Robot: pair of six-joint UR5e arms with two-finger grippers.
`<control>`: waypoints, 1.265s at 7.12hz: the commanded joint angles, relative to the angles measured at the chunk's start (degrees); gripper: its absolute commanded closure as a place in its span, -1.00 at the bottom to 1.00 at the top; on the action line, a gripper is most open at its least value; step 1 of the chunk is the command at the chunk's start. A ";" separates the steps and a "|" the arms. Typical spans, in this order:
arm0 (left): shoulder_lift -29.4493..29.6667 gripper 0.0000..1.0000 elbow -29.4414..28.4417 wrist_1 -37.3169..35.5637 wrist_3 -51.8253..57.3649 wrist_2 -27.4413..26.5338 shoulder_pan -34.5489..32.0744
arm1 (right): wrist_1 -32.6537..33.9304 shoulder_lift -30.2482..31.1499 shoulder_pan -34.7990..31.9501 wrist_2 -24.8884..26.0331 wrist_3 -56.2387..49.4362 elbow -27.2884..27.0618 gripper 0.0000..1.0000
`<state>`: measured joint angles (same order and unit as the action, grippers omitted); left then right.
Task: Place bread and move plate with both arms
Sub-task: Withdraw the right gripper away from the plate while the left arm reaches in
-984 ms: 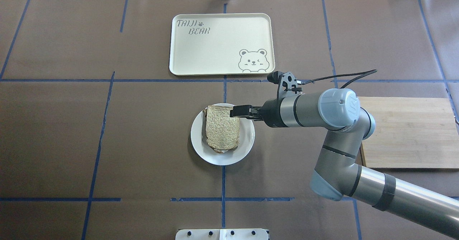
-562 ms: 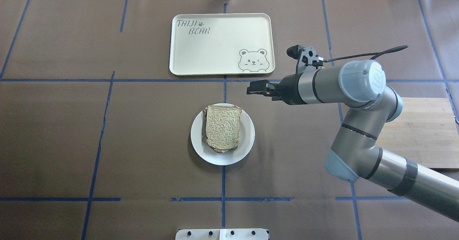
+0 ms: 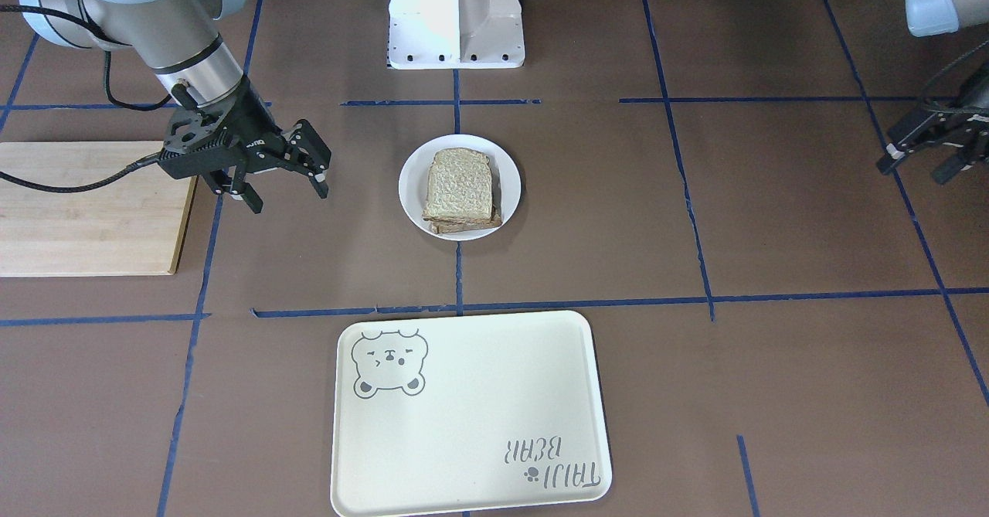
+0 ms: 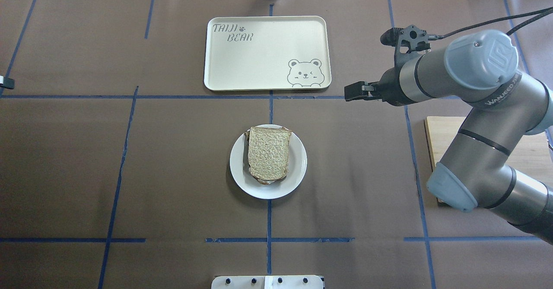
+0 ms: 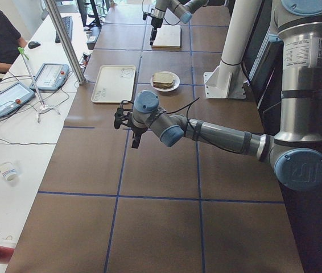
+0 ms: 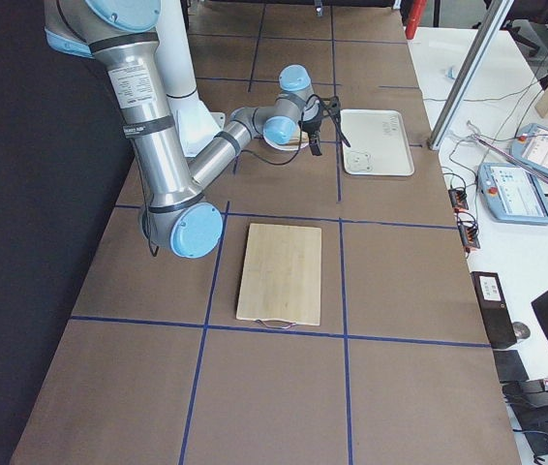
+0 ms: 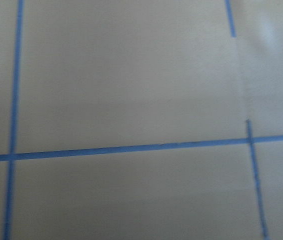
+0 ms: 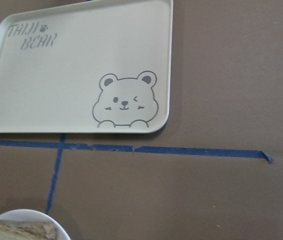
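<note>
The bread (image 4: 268, 153), a tan speckled slice with a brown crust, lies flat on another layer on the white plate (image 4: 238, 174) at mid-table (image 4: 173, 172). Farther out, the right gripper (image 3: 286, 196) hangs short of the tray (image 4: 242, 64), jaws spread wide and empty. The left gripper (image 3: 915, 168), off to the side, is likewise spread and holds nothing.

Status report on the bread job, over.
Right gripper open, empty. Left gripper open, empty. Tan wholemeal bread slice on small round white plate. Nothing between grippers and plate.
</note>
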<state>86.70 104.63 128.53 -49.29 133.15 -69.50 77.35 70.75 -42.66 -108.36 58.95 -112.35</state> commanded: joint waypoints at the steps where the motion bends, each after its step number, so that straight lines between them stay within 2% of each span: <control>1: 1.27 -1.00 -0.21 13.27 -20.41 -7.51 9.17 | 14.44 0.44 -4.33 -4.81 -10.56 -2.70 -0.99; 2: 3.02 -1.00 -0.30 17.32 -28.50 -10.94 12.69 | 17.97 0.88 -7.85 -8.68 -16.00 -2.79 -0.99; 3: 3.47 -1.00 -0.30 22.32 -36.76 -17.50 17.69 | 20.88 1.75 -11.27 -11.67 -22.15 -2.96 -0.99; 5: 5.22 -1.00 -1.17 30.07 -48.83 -30.17 27.53 | 21.26 6.05 -19.44 -19.48 -32.27 -2.70 -0.99; 7: 10.05 -1.00 -6.35 39.38 -57.90 -40.01 35.18 | 21.35 7.91 -24.03 -24.60 -37.41 -2.17 -0.99; 8: 10.15 -1.00 -6.11 39.77 -58.81 -43.20 38.36 | 20.65 9.57 -24.84 -26.71 -37.50 -2.17 -0.99; 9: 10.42 -0.92 -6.45 39.69 -59.43 -43.49 40.30 | 20.56 9.67 -25.63 -26.91 -38.46 -2.17 -0.99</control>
<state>96.59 98.68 167.50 -107.35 91.62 -32.19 98.19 79.70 -67.10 -134.05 21.55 -114.56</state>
